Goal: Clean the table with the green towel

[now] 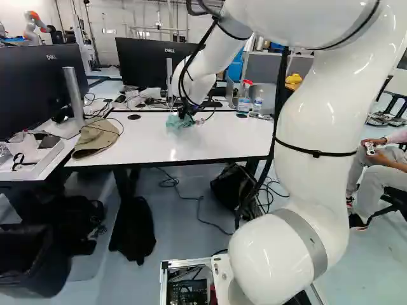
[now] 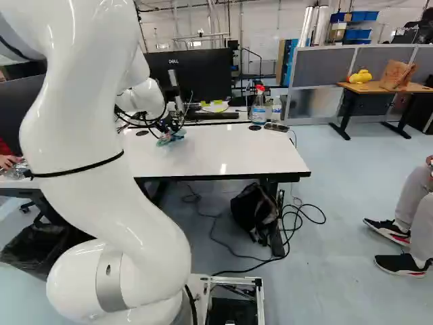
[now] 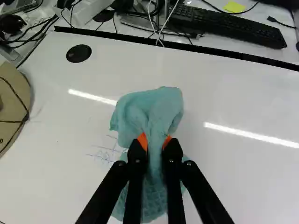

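The gripper [image 1: 184,113], at the end of the white arm, is down at the white table [image 1: 210,141]. A bunched green towel [image 1: 175,122] hangs from it at the tabletop. In the wrist view the gripper [image 3: 155,142] has both fingers pressed on the green towel [image 3: 148,112], its cloth spreading out ahead of and beneath them. Blue pen marks [image 3: 103,154] show on the table just beside the towel; the cloth hides whatever lies under it.
A beige cap [image 1: 96,138] lies at the table's left. Spray bottle [image 2: 258,105] and a clear bottle [image 2: 276,108] stand at its far right edge. Behind are monitors [image 2: 192,76] and a keyboard [image 3: 224,25]. Another robot [image 1: 35,25] stands far back.
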`<state>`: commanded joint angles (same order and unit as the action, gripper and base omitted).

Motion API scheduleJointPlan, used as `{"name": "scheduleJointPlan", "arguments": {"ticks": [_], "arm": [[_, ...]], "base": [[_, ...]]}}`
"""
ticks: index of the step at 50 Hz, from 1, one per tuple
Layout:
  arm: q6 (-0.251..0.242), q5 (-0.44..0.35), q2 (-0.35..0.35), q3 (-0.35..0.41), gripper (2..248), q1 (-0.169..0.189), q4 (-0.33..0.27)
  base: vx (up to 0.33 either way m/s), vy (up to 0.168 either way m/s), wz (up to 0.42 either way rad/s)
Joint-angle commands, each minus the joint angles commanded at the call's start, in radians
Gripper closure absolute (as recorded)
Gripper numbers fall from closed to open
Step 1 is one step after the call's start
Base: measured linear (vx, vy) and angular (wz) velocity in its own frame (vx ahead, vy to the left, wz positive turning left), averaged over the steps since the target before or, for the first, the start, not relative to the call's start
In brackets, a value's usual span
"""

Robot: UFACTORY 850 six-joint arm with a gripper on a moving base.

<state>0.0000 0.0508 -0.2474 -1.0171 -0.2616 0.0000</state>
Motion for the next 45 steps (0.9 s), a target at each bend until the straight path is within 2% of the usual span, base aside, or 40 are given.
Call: {"name": "scheduleJointPlan", "arguments": {"ticks": [45], "arm": [[0.0, 0.0, -0.119, -0.024, 199, 0.0, 0.0]], "base": [[0.0, 0.0, 0.0]]}}
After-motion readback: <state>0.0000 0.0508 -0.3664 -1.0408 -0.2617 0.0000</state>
